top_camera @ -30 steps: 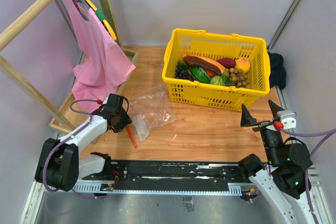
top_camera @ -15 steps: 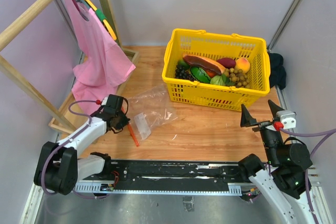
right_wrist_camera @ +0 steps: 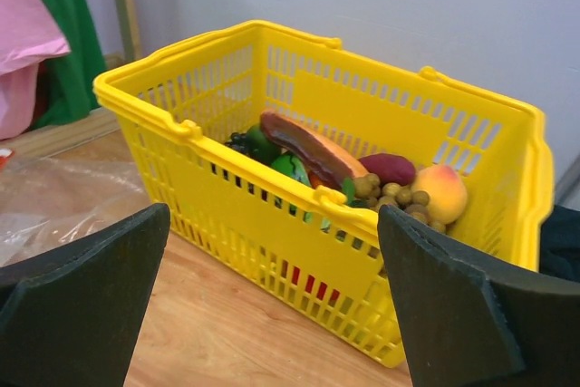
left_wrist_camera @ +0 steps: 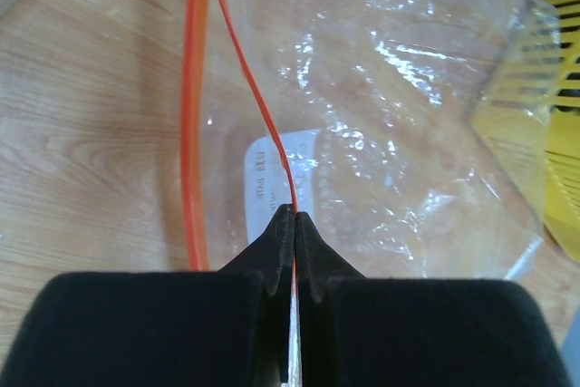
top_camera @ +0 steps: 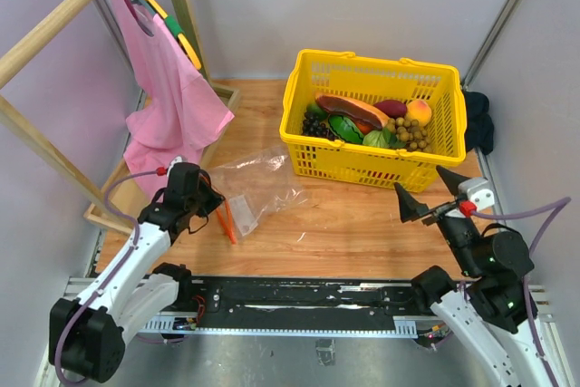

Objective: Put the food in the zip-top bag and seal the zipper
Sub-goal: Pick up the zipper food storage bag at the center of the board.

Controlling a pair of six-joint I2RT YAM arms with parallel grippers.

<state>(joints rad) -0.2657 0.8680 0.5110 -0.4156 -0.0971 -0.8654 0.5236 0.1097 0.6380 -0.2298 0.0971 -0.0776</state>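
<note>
- My left arm has swung up and back from where it was a second ago. It now sits left of the basket [top_camera: 372, 62] and a little nearer me.
- My left claw [left_wrist_camera: 294, 215] was half spread then and has since pressed together on the zipper [left_wrist_camera: 249, 79]. It pinches one thin red strand, and the other strand lies apart on the wood, so the mouth gapes.
- The bag [top_camera: 263, 178] lies crumpled just left of the basket's near corner, and its zipper edge has been drawn slightly towards the claw.
- My right claw [top_camera: 419, 178] has turned towards the basket from the near right. Its fingers are as widely spread as before and hold nothing.
- I judge the bag secured and open, so loading can start, though no item is in it yet.
- All the food [right_wrist_camera: 399, 189] is inside the basket from left to right: dark grapes, green pieces, a long brown piece, a purple piece, peach [right_wrist_camera: 442, 192], tan balls.
- The table [top_camera: 344, 233] is bare pale wood in front of the basket.
- Grey walls close in the room. A wooden rack with a pink cloth [top_camera: 172, 97] stands far left of the basket, and a dark bundle [top_camera: 478, 120] lies just to its right.
</note>
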